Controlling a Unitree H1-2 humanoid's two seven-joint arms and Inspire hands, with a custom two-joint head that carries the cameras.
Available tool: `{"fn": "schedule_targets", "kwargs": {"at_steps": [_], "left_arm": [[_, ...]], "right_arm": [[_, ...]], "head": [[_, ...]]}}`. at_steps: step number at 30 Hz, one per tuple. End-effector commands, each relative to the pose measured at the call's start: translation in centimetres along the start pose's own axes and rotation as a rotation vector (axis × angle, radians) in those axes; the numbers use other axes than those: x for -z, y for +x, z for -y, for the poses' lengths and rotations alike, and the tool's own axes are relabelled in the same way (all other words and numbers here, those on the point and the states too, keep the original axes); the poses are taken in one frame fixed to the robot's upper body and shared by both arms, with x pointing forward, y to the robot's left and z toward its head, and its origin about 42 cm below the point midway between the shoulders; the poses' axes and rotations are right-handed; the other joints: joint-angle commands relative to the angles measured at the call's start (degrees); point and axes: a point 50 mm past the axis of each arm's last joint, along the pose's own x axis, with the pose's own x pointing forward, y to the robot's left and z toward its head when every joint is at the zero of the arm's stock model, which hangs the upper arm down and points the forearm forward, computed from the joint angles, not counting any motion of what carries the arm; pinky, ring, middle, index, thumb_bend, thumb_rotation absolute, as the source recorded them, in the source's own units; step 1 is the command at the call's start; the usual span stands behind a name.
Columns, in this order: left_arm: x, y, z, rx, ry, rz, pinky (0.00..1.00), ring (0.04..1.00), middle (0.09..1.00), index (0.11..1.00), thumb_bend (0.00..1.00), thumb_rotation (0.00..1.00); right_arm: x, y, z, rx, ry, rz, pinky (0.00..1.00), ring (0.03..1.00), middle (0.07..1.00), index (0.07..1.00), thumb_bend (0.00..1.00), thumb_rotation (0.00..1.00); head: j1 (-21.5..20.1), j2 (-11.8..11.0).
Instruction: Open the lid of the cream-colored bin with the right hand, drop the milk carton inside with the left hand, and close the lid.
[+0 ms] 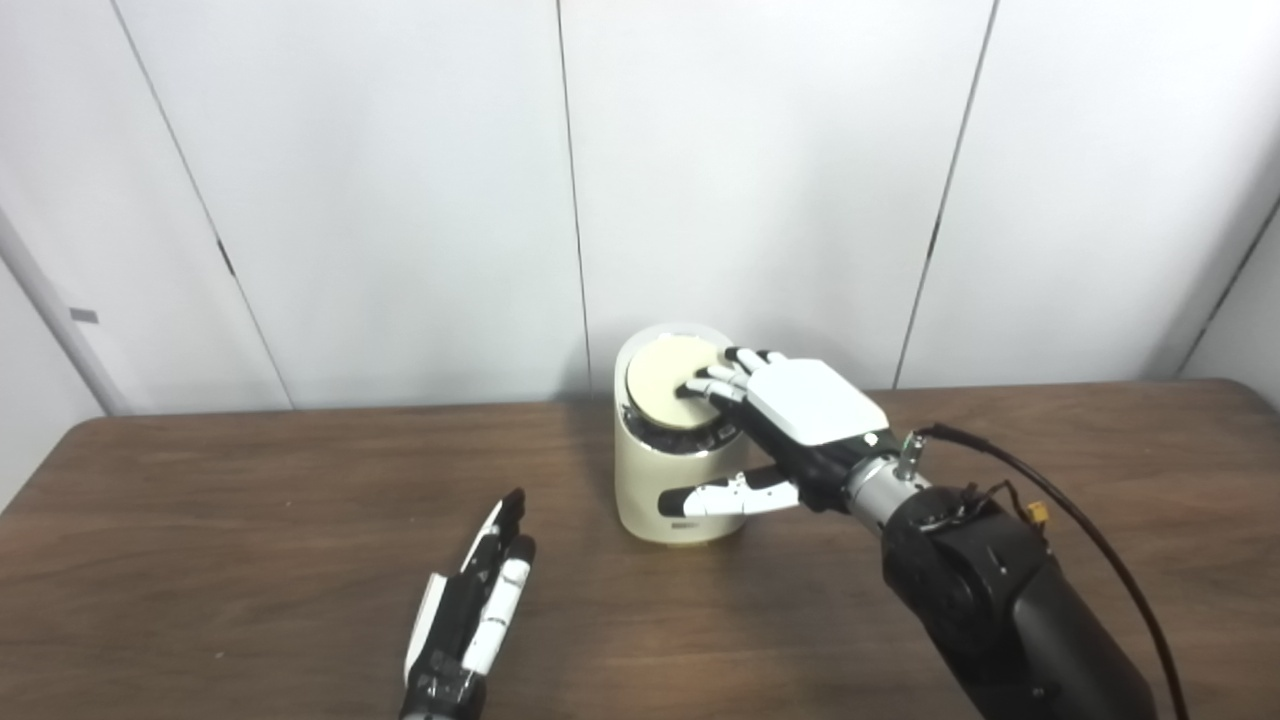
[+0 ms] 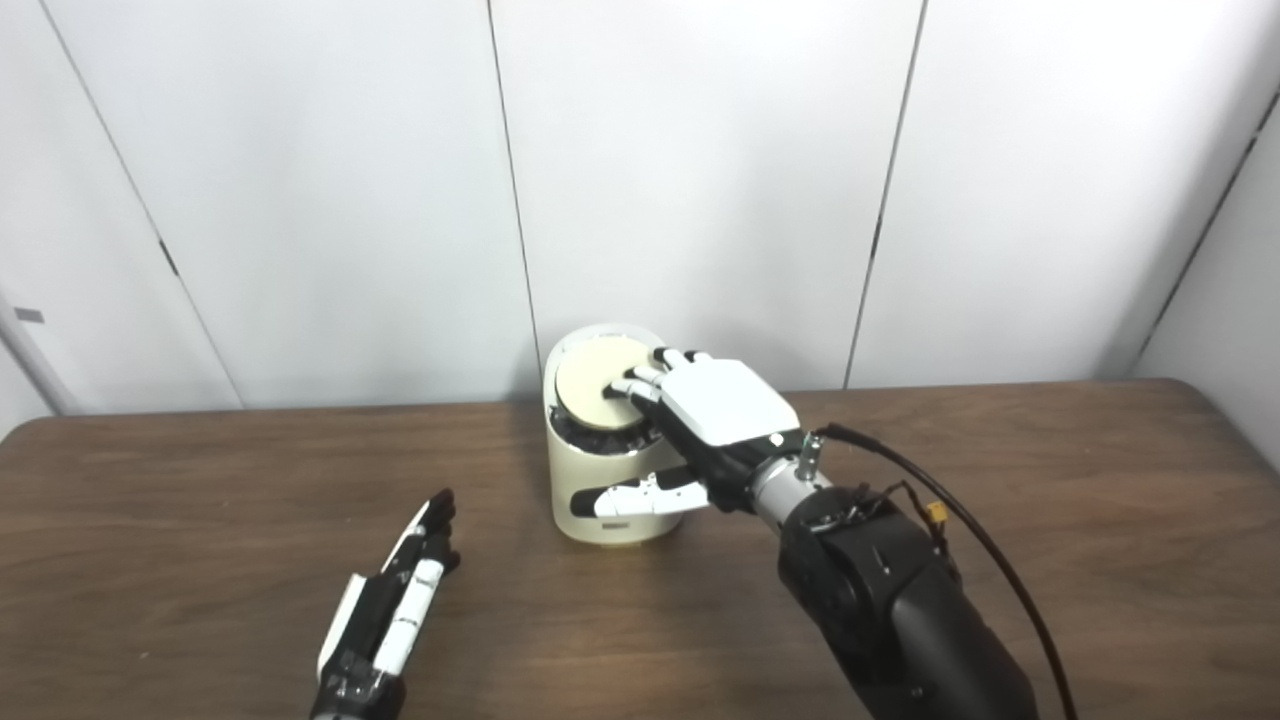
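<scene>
Cream bin [image 1: 680, 480] standing at the table's [image 1: 200, 520] far edge, white wall panels [image 1: 400, 200] behind. Right hand [image 1: 800, 410] is resting fingers [image 1: 712, 385] on the tilted lid [image 1: 668, 383], thumb against the wall, gripping nothing. Left hand [image 1: 475, 600] lying open, empty, well apart. Dark interior partly showing; carton unseen

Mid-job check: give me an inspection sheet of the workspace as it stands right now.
Surface: brown wooden table.
Job's things: cream bin upright near the back edge; its round lid looks tilted, a dark gap below; no milk carton seen.
Clutter: nothing seen.
Hands: right hand with fingers on the lid, thumb across the bin's front; left hand open, holding nothing.
Cables: black cable along the right forearm.
Surroundings: white wall panels.
</scene>
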Motion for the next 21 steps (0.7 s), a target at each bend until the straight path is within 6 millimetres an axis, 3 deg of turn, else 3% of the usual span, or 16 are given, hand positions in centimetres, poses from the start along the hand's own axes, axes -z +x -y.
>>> {"fn": "schedule_targets", "kwargs": {"at_steps": [1,8,21], "left_arm": [[-1.3,0.6,0.1,-0.004,0.008,0.055,1.00,1.000,0.985,0.992,0.60,0.85],[-1.5,0.7,0.0,-0.010,-0.003,0.067,1.00,1.000,0.992,1.000,0.56,0.88],[-1.8,0.8,0.1,-0.019,-0.019,0.075,1.00,1.000,0.994,1.000,0.59,0.85]], "right_arm": [[0.0,-0.4,1.6,0.042,-0.051,0.011,1.00,1.000,0.930,0.871,0.63,0.98],[0.1,-0.9,1.1,0.030,-0.053,0.017,1.00,1.000,0.941,0.862,0.64,0.99],[-0.1,-0.4,-0.6,-0.025,-0.065,0.028,1.00,1.000,0.978,0.828,0.66,0.98]], "head": [[-0.13,0.25],[0.14,0.63],[0.50,1.25]]}}
